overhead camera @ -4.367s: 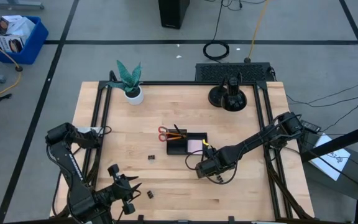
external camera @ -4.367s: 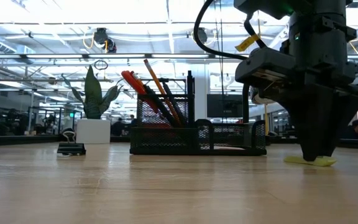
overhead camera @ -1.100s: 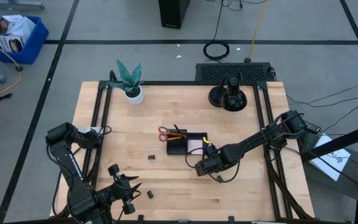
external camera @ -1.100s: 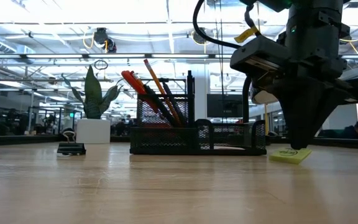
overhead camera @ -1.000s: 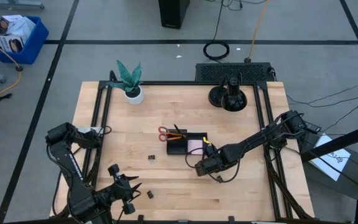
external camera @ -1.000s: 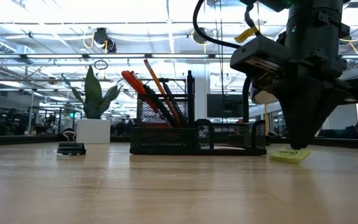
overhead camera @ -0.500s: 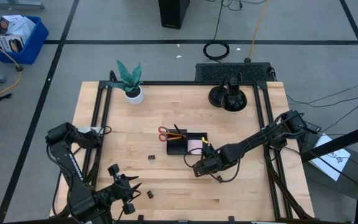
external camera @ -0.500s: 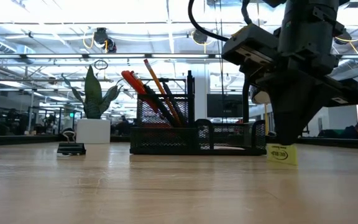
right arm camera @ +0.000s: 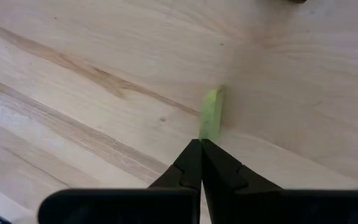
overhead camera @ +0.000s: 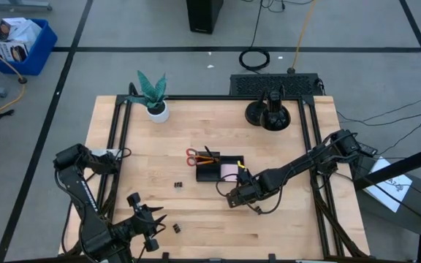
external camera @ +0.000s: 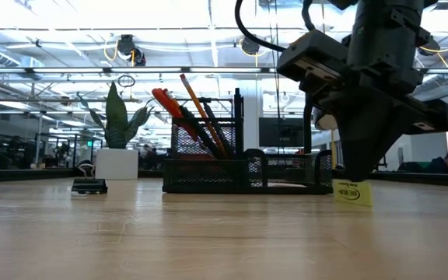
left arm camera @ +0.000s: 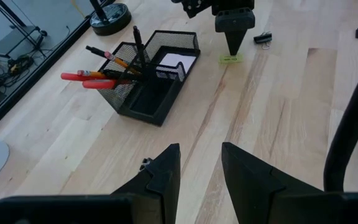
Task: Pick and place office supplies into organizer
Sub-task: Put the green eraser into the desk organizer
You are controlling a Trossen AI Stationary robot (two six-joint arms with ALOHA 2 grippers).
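Right gripper point(right arm camera: 201, 147): fingertips pinched on the upper edge of the small piece point(right arm camera: 211, 113), which stands on edge on the table point(overhead camera: 283, 146). Organizer point(overhead camera: 220, 169): just beyond those fingertips, holding scissors point(left arm camera: 86, 79) and pencils point(external camera: 201, 105). Binder clip point(overhead camera: 177, 186): left of them. Left gripper point(left arm camera: 199, 163): at the table's near-left corner, well apart.

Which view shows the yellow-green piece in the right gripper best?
The right wrist view: the yellow-green piece stands on edge right at the shut right gripper. The low view shows its printed face; the left wrist view a far speck; in the high view the arm hides it.
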